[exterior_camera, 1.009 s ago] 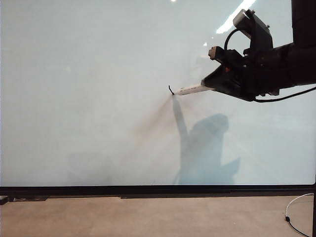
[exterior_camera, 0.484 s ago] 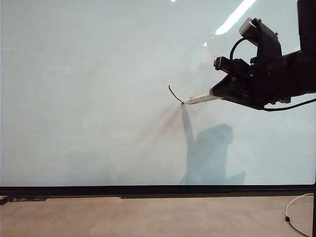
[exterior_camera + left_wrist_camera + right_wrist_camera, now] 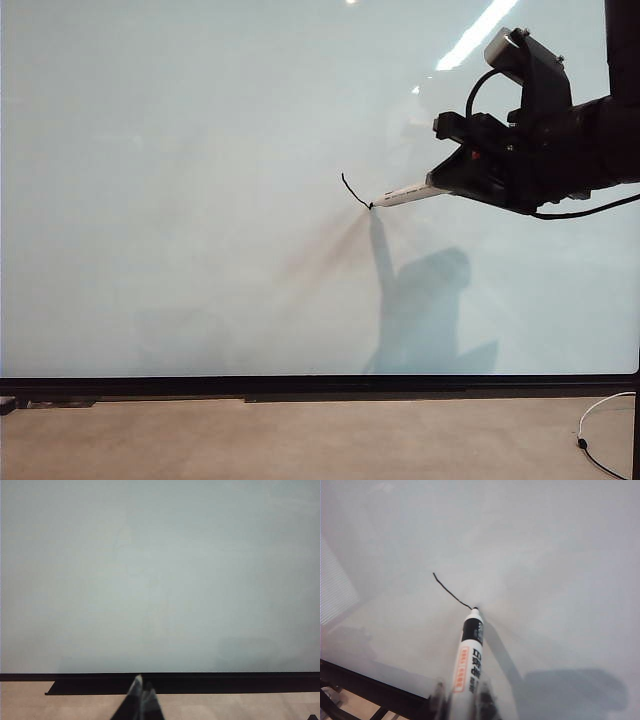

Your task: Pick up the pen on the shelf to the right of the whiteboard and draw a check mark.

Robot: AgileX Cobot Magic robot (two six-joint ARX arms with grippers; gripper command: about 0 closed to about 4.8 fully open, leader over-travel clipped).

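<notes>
Right gripper (image 3: 447,186): upper right of ext. view, in front of the whiteboard (image 3: 180,180) — fingers clamped on the pen (image 3: 408,193).
Pen: barrel slants down toward the board; black tip (image 3: 475,610) touching the surface, at the low end of the stroke.
Check mark (image 3: 354,192): only a short black stroke so far — runs down and to the right to the pen tip.
Left gripper (image 3: 142,700): low, near the board's black bottom frame (image 3: 200,676); fingertips together, nothing between them.
Shadow (image 3: 425,310): arm and pen cast on board below the tip.
</notes>
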